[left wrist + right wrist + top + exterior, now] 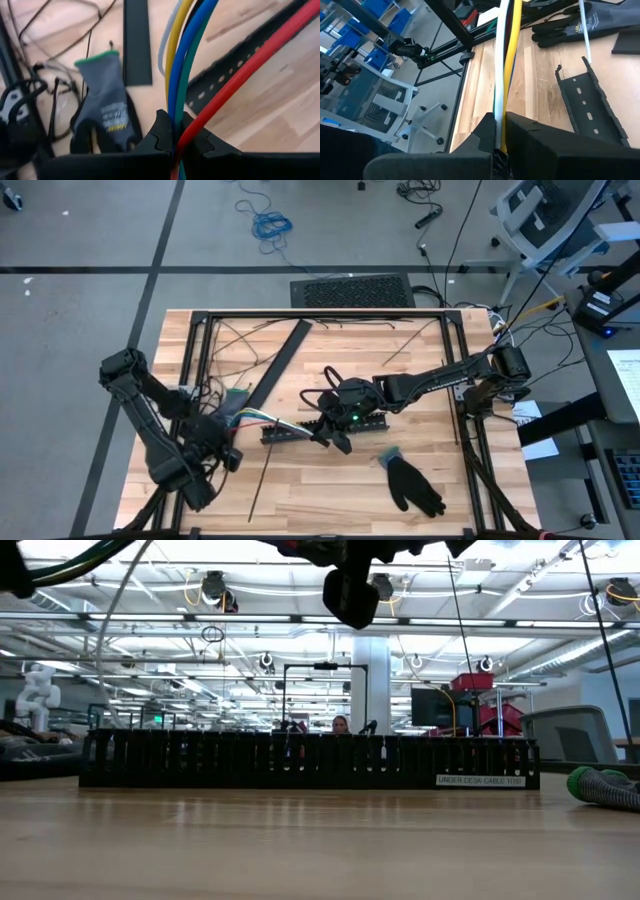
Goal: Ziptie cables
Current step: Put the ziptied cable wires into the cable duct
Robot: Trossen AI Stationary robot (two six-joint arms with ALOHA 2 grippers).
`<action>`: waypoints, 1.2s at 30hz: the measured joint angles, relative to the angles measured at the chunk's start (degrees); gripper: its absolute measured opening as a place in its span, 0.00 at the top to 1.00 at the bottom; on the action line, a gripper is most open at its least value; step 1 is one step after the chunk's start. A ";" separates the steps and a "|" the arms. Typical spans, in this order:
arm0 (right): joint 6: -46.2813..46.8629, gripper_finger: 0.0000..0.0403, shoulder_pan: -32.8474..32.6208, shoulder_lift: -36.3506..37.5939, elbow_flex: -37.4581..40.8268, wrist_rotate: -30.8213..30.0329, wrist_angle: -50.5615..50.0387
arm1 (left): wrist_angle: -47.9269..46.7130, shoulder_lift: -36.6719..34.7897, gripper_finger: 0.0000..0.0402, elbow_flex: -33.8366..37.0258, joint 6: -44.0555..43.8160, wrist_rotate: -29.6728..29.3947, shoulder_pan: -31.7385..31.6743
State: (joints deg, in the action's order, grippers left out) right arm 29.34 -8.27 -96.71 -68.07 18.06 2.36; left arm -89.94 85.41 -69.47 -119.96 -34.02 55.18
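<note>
High view: both claws [228, 442] [325, 427] pinch the cables [262, 421], stretched left-right between them

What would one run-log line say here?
left gripper: shut on cables | right gripper: shut on cables | slotted strip: on table

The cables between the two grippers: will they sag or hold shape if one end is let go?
Likely floppy: the cables curve between the left gripper and right gripper. Probably light, being thin. A released end would likely drop onto the table.
</note>
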 joint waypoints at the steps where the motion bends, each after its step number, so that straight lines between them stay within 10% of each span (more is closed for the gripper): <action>1: -0.02 0.99 0.00 0.00 0.00 0.01 0.00 | 0.01 0.00 0.96 0.00 -0.16 0.70 0.20; 20: 0.23 0.99 0.09 0.01 0.02 0.41 5.54 | -0.05 -0.54 0.97 -9.06 3.75 -5.05 -2.62; 36: 0.20 0.99 -1.51 0.02 0.02 0.34 -2.40 | 0.05 -0.47 0.97 -7.20 0.26 2.31 -1.01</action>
State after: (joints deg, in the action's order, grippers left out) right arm 29.54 -9.79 -96.68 -68.05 18.39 -0.04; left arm -89.89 84.94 -76.67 -119.70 -31.71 54.17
